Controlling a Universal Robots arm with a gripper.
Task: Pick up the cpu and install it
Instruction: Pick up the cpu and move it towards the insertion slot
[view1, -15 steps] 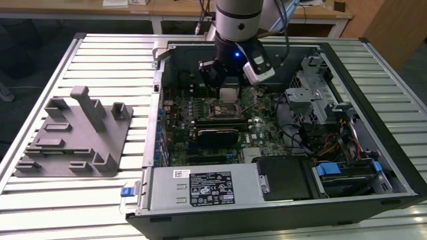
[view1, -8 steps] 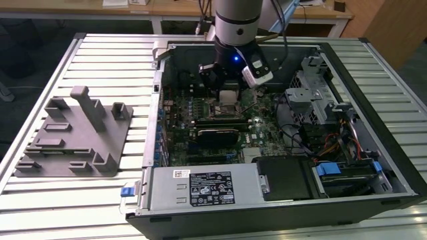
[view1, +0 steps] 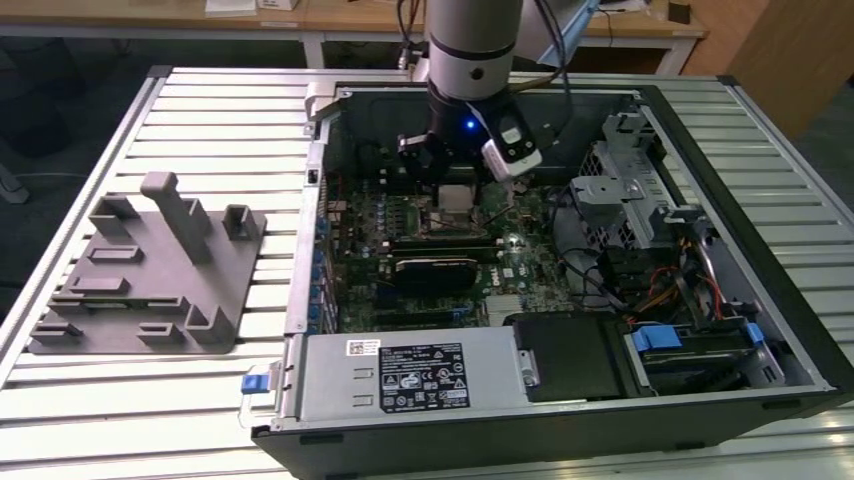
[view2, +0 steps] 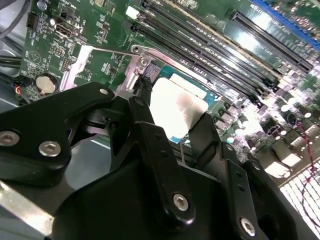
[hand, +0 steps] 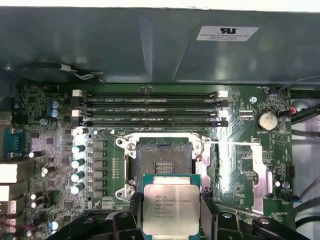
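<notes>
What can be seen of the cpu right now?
The cpu is a flat square chip with a silvery metal top plate bearing print and a green rim. It lies level, top side up, clamped on two opposite edges by the pincer. It is held above the motherboard, near the open, empty socket, and is not seated in it.

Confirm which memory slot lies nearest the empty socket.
The long black memory slot bordering the empty square socket; the others lie farther, toward the grey case wall.
</notes>
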